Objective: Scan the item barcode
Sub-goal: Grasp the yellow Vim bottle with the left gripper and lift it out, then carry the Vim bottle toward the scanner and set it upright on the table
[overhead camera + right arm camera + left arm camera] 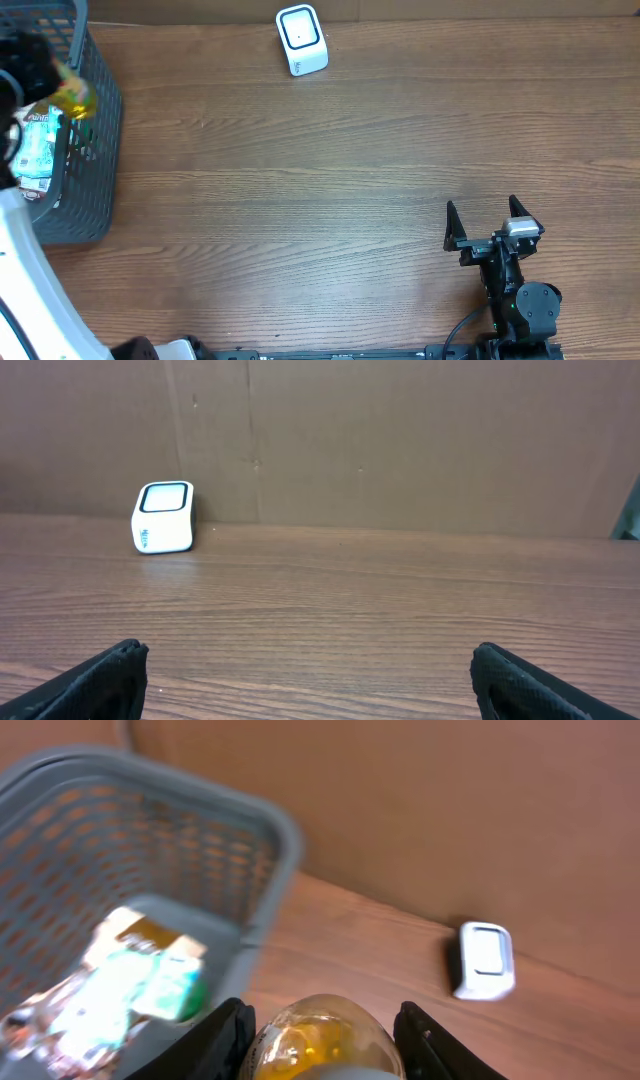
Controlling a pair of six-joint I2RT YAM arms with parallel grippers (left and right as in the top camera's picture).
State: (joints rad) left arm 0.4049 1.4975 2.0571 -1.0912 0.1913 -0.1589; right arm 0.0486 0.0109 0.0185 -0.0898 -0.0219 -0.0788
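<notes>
The item is a clear rounded bottle of yellow liquid, and my left gripper is shut on it with a black finger on each side. In the overhead view the bottle hangs over the grey basket's right wall at the far left; no barcode shows. The white barcode scanner stands at the table's back edge, also seen as the scanner ahead and to the right, well apart from the bottle. My right gripper rests open and empty at the front right, facing the scanner.
The grey mesh basket holds green and white packets, which show as packets from above. A brown cardboard wall runs along the table's back edge. Bare wood tabletop lies between basket, scanner and right arm.
</notes>
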